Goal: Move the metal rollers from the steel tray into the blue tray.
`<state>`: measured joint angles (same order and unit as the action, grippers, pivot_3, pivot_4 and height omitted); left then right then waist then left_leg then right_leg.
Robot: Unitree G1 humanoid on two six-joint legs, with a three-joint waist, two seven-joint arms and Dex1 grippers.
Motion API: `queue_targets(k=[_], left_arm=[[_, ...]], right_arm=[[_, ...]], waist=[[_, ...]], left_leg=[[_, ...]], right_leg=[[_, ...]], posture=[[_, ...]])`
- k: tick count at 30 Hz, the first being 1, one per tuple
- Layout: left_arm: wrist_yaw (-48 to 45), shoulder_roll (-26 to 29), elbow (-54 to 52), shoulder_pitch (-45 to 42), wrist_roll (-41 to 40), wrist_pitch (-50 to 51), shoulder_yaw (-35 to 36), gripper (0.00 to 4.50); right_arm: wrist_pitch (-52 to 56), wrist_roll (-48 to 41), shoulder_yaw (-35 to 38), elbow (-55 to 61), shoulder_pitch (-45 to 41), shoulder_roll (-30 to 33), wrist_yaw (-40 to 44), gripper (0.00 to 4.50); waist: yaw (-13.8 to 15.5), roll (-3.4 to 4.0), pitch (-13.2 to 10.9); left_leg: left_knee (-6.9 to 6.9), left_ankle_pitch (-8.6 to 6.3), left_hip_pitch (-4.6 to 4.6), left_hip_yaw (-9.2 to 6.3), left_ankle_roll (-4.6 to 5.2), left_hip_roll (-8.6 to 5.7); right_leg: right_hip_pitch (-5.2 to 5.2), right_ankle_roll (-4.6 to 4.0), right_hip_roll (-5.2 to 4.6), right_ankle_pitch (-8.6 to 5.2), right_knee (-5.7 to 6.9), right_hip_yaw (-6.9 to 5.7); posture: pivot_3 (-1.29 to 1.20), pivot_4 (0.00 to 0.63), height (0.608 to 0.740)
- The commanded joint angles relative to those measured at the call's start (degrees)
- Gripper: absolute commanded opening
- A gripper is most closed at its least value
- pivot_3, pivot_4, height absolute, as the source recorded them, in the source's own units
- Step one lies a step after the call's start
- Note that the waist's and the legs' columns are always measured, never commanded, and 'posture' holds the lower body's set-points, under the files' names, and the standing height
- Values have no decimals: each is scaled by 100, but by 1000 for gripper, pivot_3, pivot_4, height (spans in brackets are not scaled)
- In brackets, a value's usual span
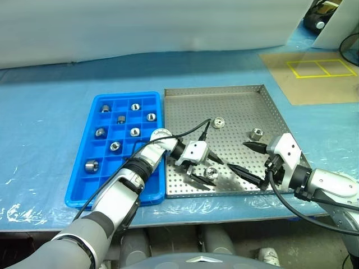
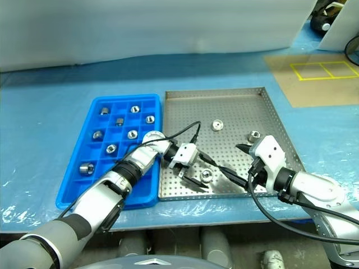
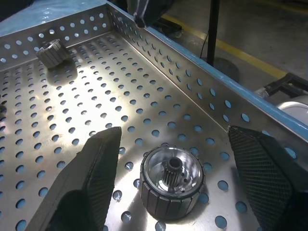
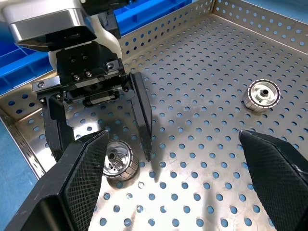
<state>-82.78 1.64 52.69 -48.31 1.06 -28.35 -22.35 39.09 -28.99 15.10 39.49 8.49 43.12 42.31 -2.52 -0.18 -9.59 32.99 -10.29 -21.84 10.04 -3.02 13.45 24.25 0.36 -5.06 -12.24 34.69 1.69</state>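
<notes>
The left tool stands open, fingers either side of an upright roller; the open right tool waits farther right.

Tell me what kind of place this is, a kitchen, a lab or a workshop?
Most likely a workshop or factory test bench. A perforated steel tray holds machined metal rollers, a blue tray sorts them in compartments, and yellow tape marks squares on a board at the back.
</notes>
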Motion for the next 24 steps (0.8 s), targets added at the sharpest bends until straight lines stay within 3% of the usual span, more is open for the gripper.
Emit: queue_targets(k=[1,14,19,24], left_arm=[[213,25,351,-10,289,-313,-128,3713],[644,-150,720,-71,548,-536,-55,3713],[505,-160,619,-13,513,-462,-72,2475],[408,-167,522,-1,451,-398,-45,2475]], right_arm=[[-34,-105,219,277,19,65,-62,4500],[-107,-64,139,269,27,97,-158,4500],[-125,-37,125,257,26,98,-185,4500],[-150,-9,92,224,3,87,-217,4500]], waist=[[-1,10,8],[-40,42,53],[-50,42,55],[-74,43,60]], left_leg=[[0,0,1,0,0,-1],[1,-2,7,0,2,-15],[1,-10,3,0,16,-40],[1,-15,-2,0,25,-52]], right_leg=[[-1,0,0,0,0,0],[-6,22,-10,-12,-1,-3],[-6,21,-29,-11,-6,-1],[-6,24,-42,-13,-11,-1]], posture=[[-568,150,740],[-568,150,740],[-568,150,740],[-565,150,740]])
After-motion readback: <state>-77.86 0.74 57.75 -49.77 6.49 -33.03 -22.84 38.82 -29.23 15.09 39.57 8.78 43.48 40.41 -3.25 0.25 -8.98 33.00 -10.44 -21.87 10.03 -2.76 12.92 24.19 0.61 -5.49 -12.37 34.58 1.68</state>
